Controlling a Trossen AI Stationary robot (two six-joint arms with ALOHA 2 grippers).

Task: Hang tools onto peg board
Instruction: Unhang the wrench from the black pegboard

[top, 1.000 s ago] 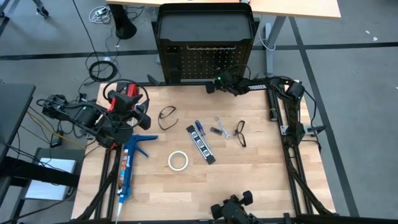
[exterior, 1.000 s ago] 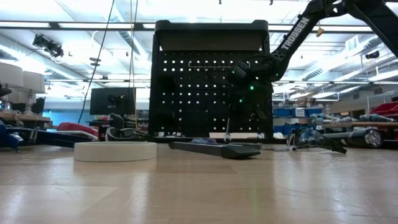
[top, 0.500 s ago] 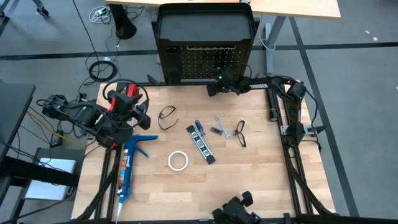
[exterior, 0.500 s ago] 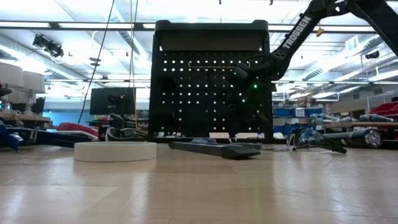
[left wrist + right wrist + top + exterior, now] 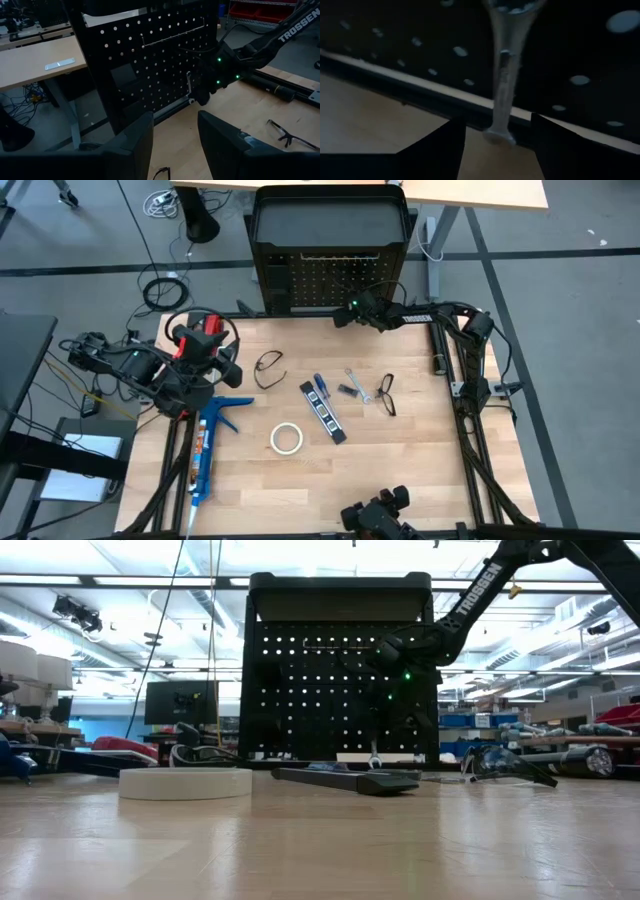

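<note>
The black peg board (image 5: 330,275) stands upright at the table's far edge. A silver wrench (image 5: 501,75) hangs upright against its front, lower end (image 5: 497,136) just above the board's bottom rail; its upper end is cut off in the right wrist view. My right gripper (image 5: 497,150) is open at the board (image 5: 345,312), one finger on either side of the wrench without touching it. My left gripper (image 5: 232,370) waits open over the table's left side. On the table lie a second wrench (image 5: 357,385), two safety glasses (image 5: 268,367) (image 5: 387,394), a blue-handled screwdriver (image 5: 320,387), a tape roll (image 5: 286,438) and a black-and-silver spirit level (image 5: 325,415).
A long blue caulking gun (image 5: 205,445) lies near the table's left edge, by the left arm. A red-handled tool (image 5: 200,338) sits at the far left corner. Bare wood lies toward the near edge and the right side.
My right gripper has opened at the peg board and let go of the silver wrench, which stays hanging upright against the board. The arm has stayed close to the board.
</note>
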